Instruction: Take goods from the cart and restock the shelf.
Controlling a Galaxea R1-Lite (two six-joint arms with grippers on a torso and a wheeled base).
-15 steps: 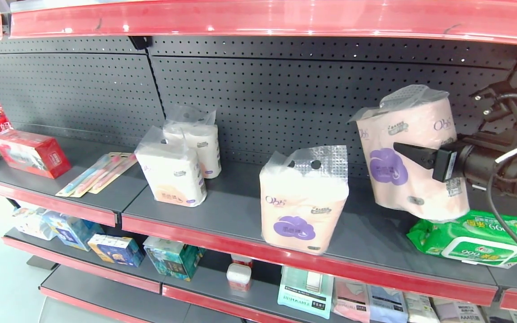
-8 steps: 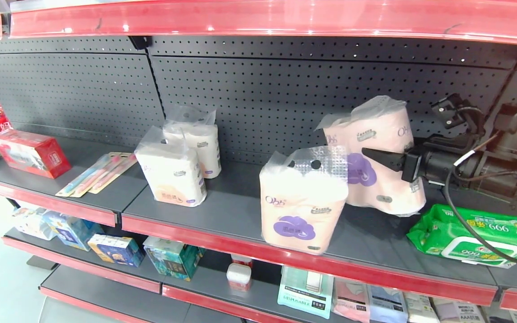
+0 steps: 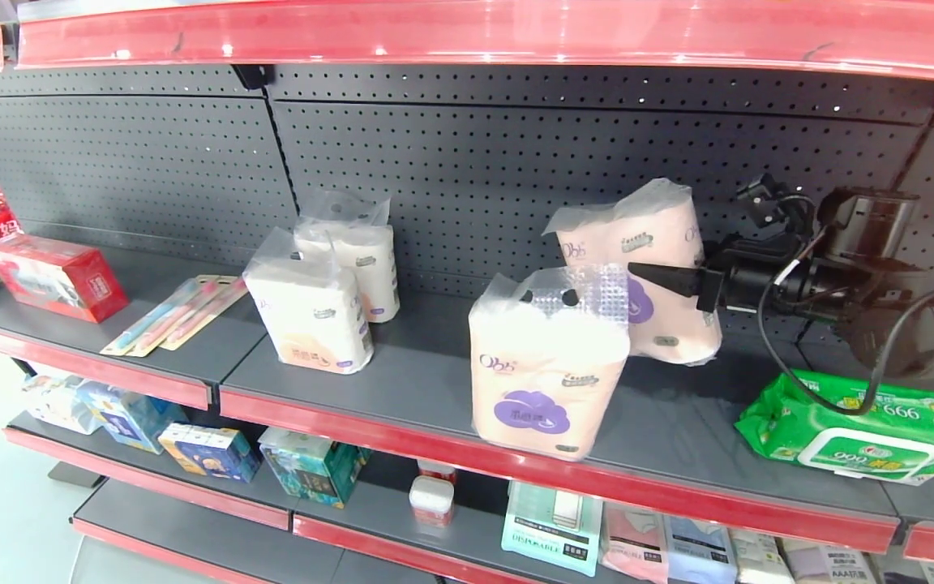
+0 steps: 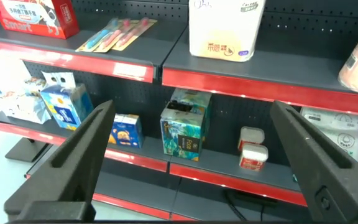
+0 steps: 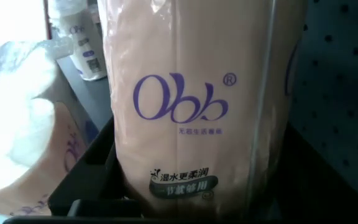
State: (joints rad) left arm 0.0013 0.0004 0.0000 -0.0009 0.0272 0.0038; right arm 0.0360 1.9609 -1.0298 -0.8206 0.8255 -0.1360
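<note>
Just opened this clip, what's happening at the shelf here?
The right gripper is shut on a pink tissue pack, holding it at the back of the grey shelf, just behind a matching pack standing at the front edge. Whether it has touched down is unclear. The left gripper is open and empty, facing the lower shelves.

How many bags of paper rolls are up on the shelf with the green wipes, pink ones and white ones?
Pink plastic-wrapped paper roll packs: 2, one held in the right tool
White plastic-wrapped paper roll packs: 2
Total: 4
</note>
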